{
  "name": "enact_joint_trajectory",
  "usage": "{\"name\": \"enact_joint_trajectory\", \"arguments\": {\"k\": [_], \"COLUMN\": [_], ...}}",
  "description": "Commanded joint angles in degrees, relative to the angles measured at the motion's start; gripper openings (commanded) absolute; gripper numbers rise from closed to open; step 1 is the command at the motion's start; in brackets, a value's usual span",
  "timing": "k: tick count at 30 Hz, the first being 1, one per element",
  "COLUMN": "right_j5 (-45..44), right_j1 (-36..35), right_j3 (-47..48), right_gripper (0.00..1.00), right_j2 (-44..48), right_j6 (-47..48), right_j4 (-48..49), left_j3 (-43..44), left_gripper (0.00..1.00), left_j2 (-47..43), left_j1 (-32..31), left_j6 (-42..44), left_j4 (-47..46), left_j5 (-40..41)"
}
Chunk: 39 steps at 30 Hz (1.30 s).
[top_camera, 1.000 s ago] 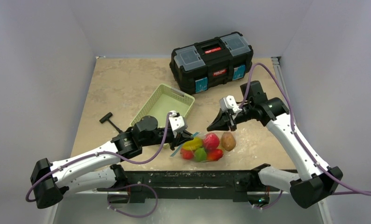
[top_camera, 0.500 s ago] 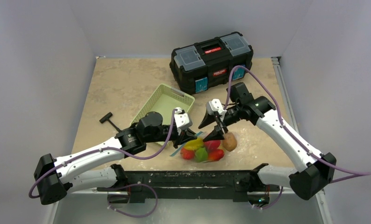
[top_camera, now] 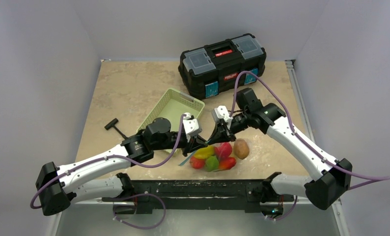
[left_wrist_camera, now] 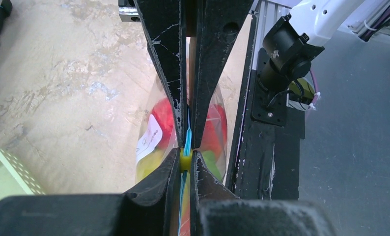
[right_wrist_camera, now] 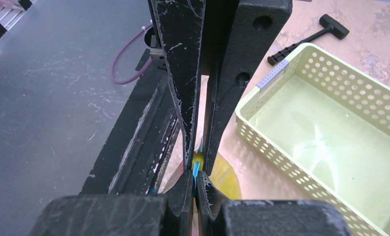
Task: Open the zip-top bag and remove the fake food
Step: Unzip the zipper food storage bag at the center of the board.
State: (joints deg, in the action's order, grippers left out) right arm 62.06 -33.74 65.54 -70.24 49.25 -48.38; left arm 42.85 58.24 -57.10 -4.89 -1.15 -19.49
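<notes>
bag [top_camera: 231,158]: 1, on bench [top_camera: 129,88] just near-right of basket [top_camera: 176,105] | food [top_camera: 223,149]: 6 pieces counted, in bag | left pincer [top_camera: 199,145]: clenched on bag's zip strip | right pincer [top_camera: 214,140]: clenched on same strip | toolbox [top_camera: 222,64]: 1, far-right of basket

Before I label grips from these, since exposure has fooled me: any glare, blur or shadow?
Top external: even light, sharp, soft shadows. Left wrist: the left gripper is blurred up close; the zip-top bag glints. Right wrist: pale glare streaks in the green basket; the right gripper soft too.
</notes>
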Motion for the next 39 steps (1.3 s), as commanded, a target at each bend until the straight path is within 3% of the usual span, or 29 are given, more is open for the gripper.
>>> {"name": "enact_joint_trajectory", "arguments": {"k": [1, 9, 17, 39], "right_j5": [0.91, 7.54, 8.69, 6.89], "right_j1": [-0.15, 4.88, 10.6, 26.86], "right_j3": [0.82, 0.94, 0.1, 0.05], "right_gripper": [0.0, 0.0, 0.0, 0.0], "right_j2": [1.32, 4.09, 7.96, 13.89], "right_j6": [1.54, 3.96, 3.76, 2.5], "right_j4": [-0.74, -3.28, -3.12, -2.62], "left_j3": [0.93, -0.42, -1.19, -0.48], "left_gripper": [0.0, 0.0, 0.0, 0.0], "left_j2": [-0.76, -3.85, -6.46, -7.96], "left_j1": [0.03, 0.06, 0.22, 0.24], "left_j6": [0.21, 2.28, 3.57, 1.11], "left_j4": [-2.6, 3.72, 7.56, 6.85], "left_j5": [0.22, 3.1, 5.23, 3.9]}}
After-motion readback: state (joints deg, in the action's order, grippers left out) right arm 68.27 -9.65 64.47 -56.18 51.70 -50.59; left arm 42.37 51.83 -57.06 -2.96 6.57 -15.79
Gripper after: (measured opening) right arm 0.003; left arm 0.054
